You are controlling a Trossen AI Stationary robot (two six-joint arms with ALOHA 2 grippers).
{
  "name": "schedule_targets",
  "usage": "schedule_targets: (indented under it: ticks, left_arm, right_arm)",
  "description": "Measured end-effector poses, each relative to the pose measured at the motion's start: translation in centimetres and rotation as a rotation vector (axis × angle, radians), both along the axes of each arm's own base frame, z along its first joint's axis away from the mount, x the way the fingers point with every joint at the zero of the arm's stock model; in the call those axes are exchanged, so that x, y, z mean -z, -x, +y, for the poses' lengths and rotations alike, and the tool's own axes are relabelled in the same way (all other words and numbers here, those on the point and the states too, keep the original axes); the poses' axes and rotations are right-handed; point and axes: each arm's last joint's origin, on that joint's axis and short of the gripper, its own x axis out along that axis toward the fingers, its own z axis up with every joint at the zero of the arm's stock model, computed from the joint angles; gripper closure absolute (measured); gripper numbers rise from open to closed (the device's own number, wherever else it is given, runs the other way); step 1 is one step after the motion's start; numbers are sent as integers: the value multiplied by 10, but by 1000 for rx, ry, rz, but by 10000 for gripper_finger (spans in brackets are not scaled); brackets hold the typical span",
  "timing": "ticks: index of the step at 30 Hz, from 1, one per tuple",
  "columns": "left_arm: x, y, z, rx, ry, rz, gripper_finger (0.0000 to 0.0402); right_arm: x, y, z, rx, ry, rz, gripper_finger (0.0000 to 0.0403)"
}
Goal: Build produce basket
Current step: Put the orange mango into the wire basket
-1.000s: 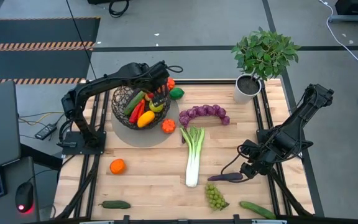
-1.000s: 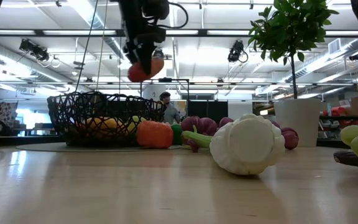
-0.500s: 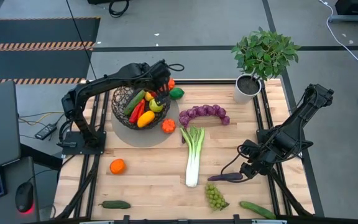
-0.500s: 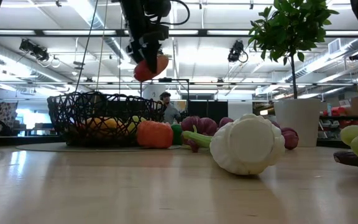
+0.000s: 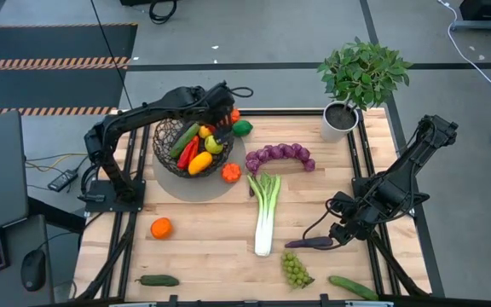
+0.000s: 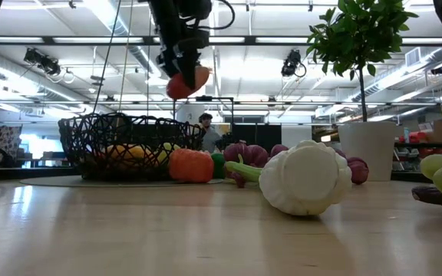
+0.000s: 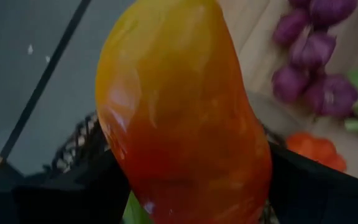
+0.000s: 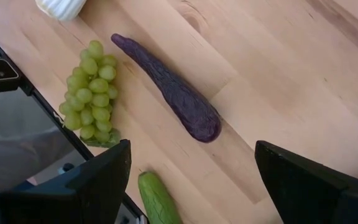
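- So you are holding a red-orange mango [image 7: 185,118] in the left pincer [image 5: 220,119] over the part-filled basket [image 5: 167,141].
- Right pincer [image 5: 341,228] is waiting spread beside the aubergine [image 8: 173,90]; leek [image 5: 265,213], grapes [image 5: 278,156], orange [image 5: 161,228] are lying on the counter [image 5: 203,256].

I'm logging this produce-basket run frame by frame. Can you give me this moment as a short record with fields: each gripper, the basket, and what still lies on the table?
left gripper: above the basket, shut on an orange-red fruit
right gripper: open, low over the table beside the aubergine
basket: wire mesh, already holds several pieces
on table: leek, purple onions, green grapes, orange, two cucumbers
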Motion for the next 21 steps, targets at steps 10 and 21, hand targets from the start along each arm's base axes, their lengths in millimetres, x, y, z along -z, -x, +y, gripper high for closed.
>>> schedule_targets:
  ticks: [10,21]
  left_arm:
    - [8,20,-7,-68,108,194,85]
    - [10,35,-1,-156,237,237,58]
  right_arm:
    - [0,0,0,-45,9,-4,58]
    - [0,0,0,-77,22,-9,58]
